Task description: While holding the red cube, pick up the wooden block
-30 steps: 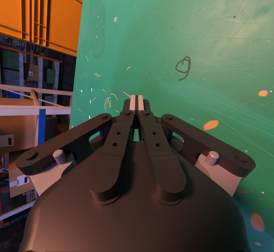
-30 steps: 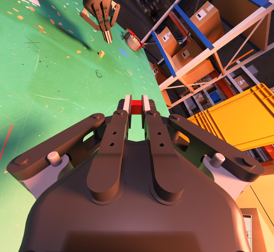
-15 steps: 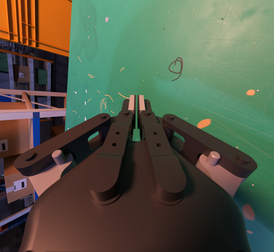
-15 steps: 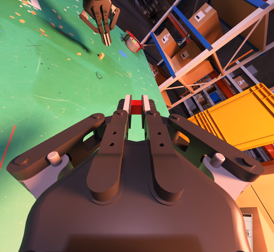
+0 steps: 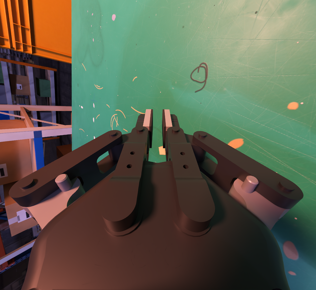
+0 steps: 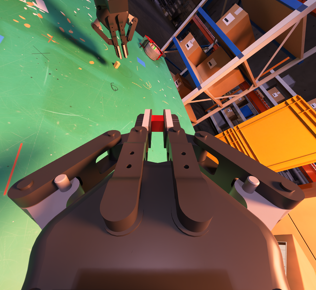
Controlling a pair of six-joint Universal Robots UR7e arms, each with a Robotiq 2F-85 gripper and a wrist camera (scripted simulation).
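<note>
Right gripper (image 6: 157,117) was clamped on the red cube (image 6: 157,123), held above the green table (image 6: 68,111) near its edge. Left gripper (image 5: 157,117) had its fingers parted a little, nothing between them, hovering just above the wooden block (image 6: 117,64). Block sat on the table far from the right gripper, near a tape roll (image 6: 151,49).

Both wrist views look along jaws; share green table (image 5: 222,42).

wooden block (image 5: 161,150) half hidden behind left hand's finger (image 5: 168,142)
</note>
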